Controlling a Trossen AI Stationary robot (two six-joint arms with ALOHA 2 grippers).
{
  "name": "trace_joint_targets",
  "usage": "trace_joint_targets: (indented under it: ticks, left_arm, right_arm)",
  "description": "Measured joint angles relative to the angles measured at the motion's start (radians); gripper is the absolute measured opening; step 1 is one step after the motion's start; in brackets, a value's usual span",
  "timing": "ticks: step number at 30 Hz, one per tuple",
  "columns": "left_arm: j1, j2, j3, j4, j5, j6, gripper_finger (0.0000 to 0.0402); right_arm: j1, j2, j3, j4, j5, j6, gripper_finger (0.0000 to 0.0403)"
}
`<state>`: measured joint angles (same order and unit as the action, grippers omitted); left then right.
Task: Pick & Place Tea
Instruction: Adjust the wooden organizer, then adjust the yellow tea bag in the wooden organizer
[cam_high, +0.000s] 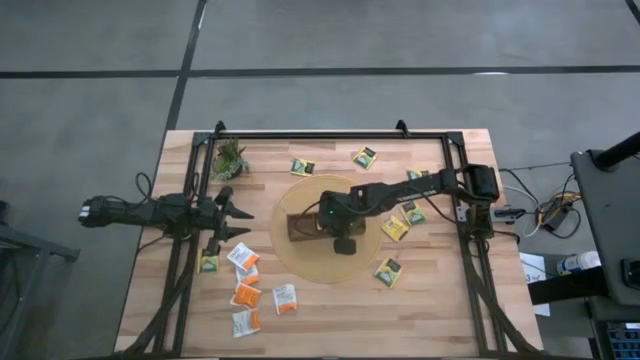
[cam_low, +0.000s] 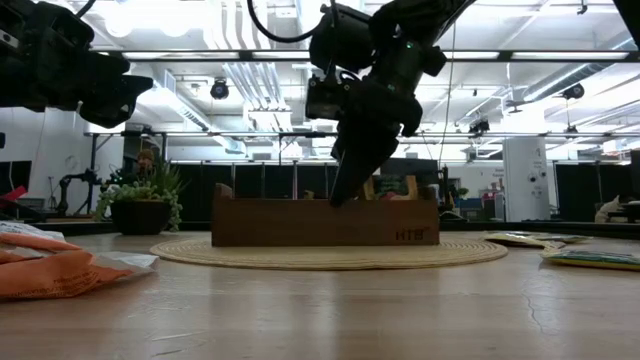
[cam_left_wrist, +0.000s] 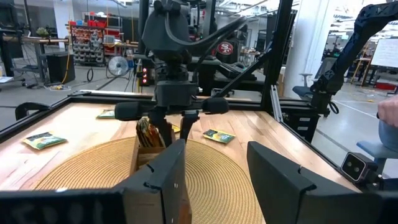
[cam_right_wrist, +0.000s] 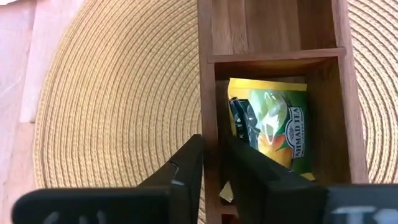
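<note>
**Right now: tea sachet sits in the tray under the right gripper**

Inside the wooden tray (cam_right_wrist: 273, 37), one yellow-and-green tea sachet (cam_right_wrist: 273, 121) leans tilted in the compartment just past a cross divider; the next compartment beyond that divider shows bare wood. The right gripper (cam_right_wrist: 214, 171) hangs directly over this tray, one finger (cam_right_wrist: 186, 174) outside the tray's long wall and the other inside the compartment beside the sachet. Its fingers stand only a narrow gap apart, straddling the wall; whether the inner finger touches the sachet cannot be told. From table height the same gripper (cam_low: 345, 185) points down into the tray (cam_low: 325, 222) from above.

The tray rests on a round woven mat (cam_high: 325, 235), near the mat's middle. More yellow-and-green sachets lie on the table around the mat: two beyond the tray toward the table's far edge (cam_high: 302, 167) (cam_high: 364, 156), and several on the tray's right-arm side, including one at the mat's rim (cam_high: 395, 228) and one nearer the front (cam_high: 388, 271). On the tray's other side, off the mat, a loose group of orange and white-and-orange sachets (cam_high: 245, 290) lies toward the front of the table.

The left gripper (cam_high: 240, 218) hovers beside the mat on that same side, well apart from the tray, its fingers (cam_left_wrist: 168, 180) part open and empty. A small potted plant (cam_high: 229, 158) stands beyond it, near the table's far corner.
</note>
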<state>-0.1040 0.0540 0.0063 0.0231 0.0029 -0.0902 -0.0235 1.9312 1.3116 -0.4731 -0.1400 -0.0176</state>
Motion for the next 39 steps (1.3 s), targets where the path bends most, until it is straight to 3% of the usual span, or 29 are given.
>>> trace_joint_targets:
  ticks: [17, 26, 39]
  left_arm:
    - [0.000, 0.000, 0.000, 0.000, 0.000, 0.000, 0.0167]
    - [0.000, 0.000, 0.000, 0.000, 0.000, 0.000, 0.0167]
    - [0.000, 0.000, 0.000, 0.000, 0.000, 0.000, 0.0167]
  right_arm:
    - [0.002, 0.002, 0.025, -0.002, 0.026, -0.042, 0.0151]
    - [0.004, 0.002, 0.041, -0.001, 0.301, -0.102, 0.0157]
    - [0.003, 0.002, 0.041, 0.046, 0.508, -0.128, 0.0154]
